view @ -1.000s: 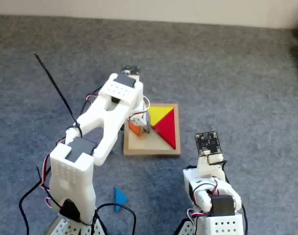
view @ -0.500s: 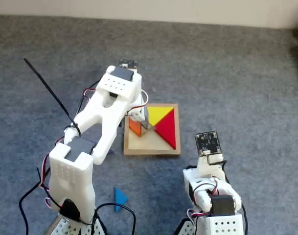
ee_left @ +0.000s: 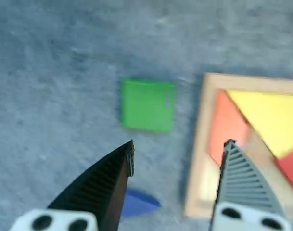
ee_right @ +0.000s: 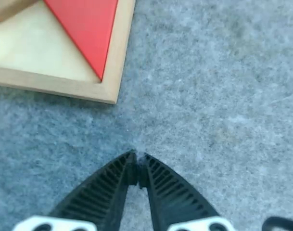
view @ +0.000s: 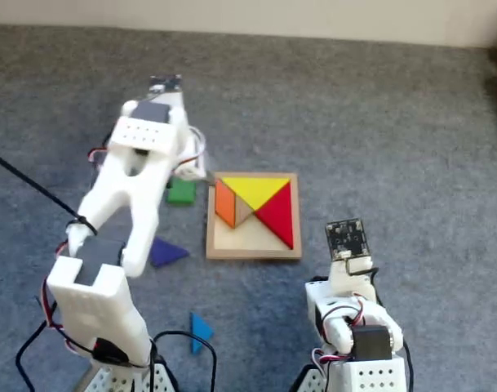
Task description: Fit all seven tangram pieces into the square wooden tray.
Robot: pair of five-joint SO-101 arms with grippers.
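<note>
Left pincer (ee_left: 179, 144) hangs spread above the carpet (ee_left: 50, 72) between the green square (ee_left: 147, 105) and the wooden tray (ee_left: 195, 159), right pincer (ee_right: 137, 161) pressed together; an off-centre descent could clip the tray's rim, jolting the orange triangle (ee_left: 222, 122).

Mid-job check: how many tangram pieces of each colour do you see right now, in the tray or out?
yellow piece: 1
red piece: 1
orange piece: 1
tan piece: 1
green piece: 1
blue pieces: 2
Total: 7
</note>
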